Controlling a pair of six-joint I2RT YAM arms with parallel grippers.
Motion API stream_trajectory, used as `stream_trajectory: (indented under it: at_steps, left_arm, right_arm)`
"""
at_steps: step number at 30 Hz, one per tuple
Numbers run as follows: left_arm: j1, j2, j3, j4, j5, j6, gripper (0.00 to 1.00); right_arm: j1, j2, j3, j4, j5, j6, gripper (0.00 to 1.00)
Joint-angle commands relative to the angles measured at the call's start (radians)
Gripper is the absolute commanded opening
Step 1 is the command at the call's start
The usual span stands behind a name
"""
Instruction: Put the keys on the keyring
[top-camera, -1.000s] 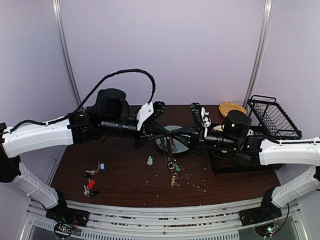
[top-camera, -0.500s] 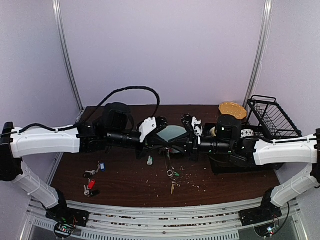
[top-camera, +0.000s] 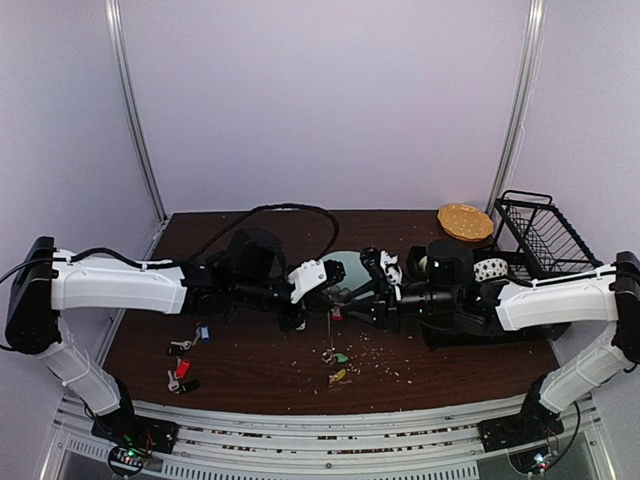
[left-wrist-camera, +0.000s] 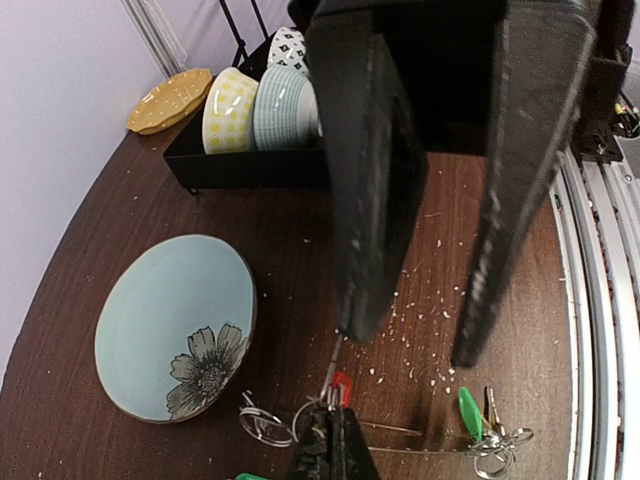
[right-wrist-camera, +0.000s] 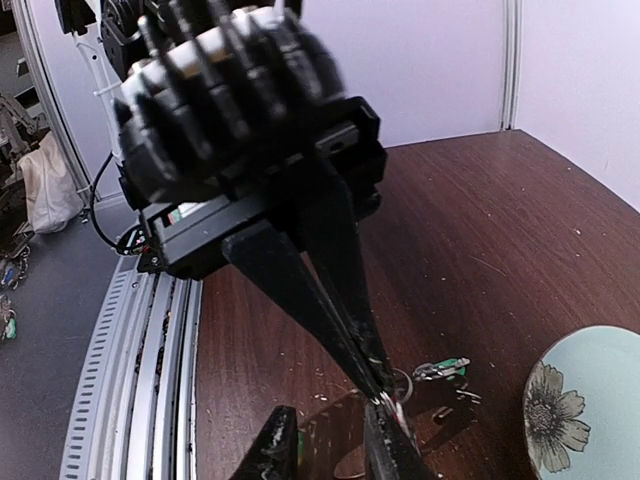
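Presently the keyring (top-camera: 329, 330) hangs from the clamped left pincer (left-wrist-camera: 330, 442).

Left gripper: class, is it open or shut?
Shut. The left gripper has its jaws pressed together, pinching the thin wire of the keyring.

The pale green round plate (top-camera: 343, 262) is set behind the silver green-tagged keys (top-camera: 340, 358), the silver blue-tagged key (top-camera: 203, 333) is laid well to their left, and the black wire basket (top-camera: 545, 236) is placed rear right.
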Motion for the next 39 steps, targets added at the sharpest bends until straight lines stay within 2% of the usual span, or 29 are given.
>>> stream_trajectory:
  at_steps: [1,3,5,10,17,25,29,39]
  left_arm:
    - [-0.003,-0.031,0.028,-0.032,-0.022,0.038,0.0]
    - [-0.003,-0.036,0.037,-0.045,-0.03,0.044,0.0]
    - [-0.003,-0.043,0.035,-0.044,-0.029,0.049,0.0]
    - [-0.003,-0.052,0.013,-0.02,-0.021,0.041,0.0]
    - [-0.003,-0.052,0.007,0.002,-0.02,0.038,0.0]
    - [-0.003,-0.059,-0.001,0.008,-0.01,0.04,0.0]
    - [-0.003,-0.059,0.002,0.008,-0.014,0.049,0.0]
    - [-0.003,-0.061,-0.003,0.003,-0.019,0.072,0.0]
  right_arm:
    - [-0.046,0.002,0.012,-0.031,-0.092,-0.048,0.26]
    - [-0.046,0.04,0.058,-0.078,-0.083,-0.096,0.23]
    - [-0.046,0.076,0.088,-0.101,-0.088,-0.114,0.15]
    - [-0.048,0.083,0.04,0.007,-0.099,-0.113,0.16]
    - [-0.045,0.132,0.059,0.053,-0.109,-0.102,0.09]
    - [-0.044,0.179,0.072,0.119,-0.116,-0.07,0.09]
    - [-0.038,0.199,0.098,0.09,-0.112,-0.087,0.09]
    - [-0.047,0.166,0.078,0.153,-0.111,-0.077,0.13]
